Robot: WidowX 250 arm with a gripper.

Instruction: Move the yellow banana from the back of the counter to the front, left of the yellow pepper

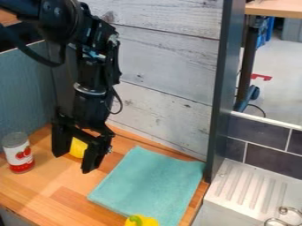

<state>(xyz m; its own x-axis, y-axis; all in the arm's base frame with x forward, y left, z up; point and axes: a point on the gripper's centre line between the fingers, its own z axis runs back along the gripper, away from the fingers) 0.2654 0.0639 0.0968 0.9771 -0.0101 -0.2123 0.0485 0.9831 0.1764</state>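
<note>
Evidently, a wide hand (74, 162) frames a yellow thing (78, 148) beside the can

Clearly spread, the hand's two fingers point down near the wooden counter (35, 190) at its back left, with the yellow thing showing in the gap between them. Whether either finger touches it cannot be told, since part of it is hidden, and its full shape is unclear too.

The likeliest trouble is misalignment: a fingertip coming down on the yellow thing, or nudging it from one side, could roll it or push it towards the plank wall (165, 57). Closing on it off-centre could pinch only an edge and let it slip. A wide swing towards the can (17, 152) might tip it, as it stands near the spread fingers, and a low sweep the other way could ruck up the folded turquoise cloth (147, 183). A second yellow thing, with a green stem (135, 219), lies by the cloth's near edge, where a dragged cloth might shift it.

As for containers, the can is upright, with a red and white label showing red fruit; its contents cannot be seen. Off to the right of the counter is a white sink unit (245, 190) with a ridged draining part, and a curved metal piece (284, 219) sits at its near corner
</note>
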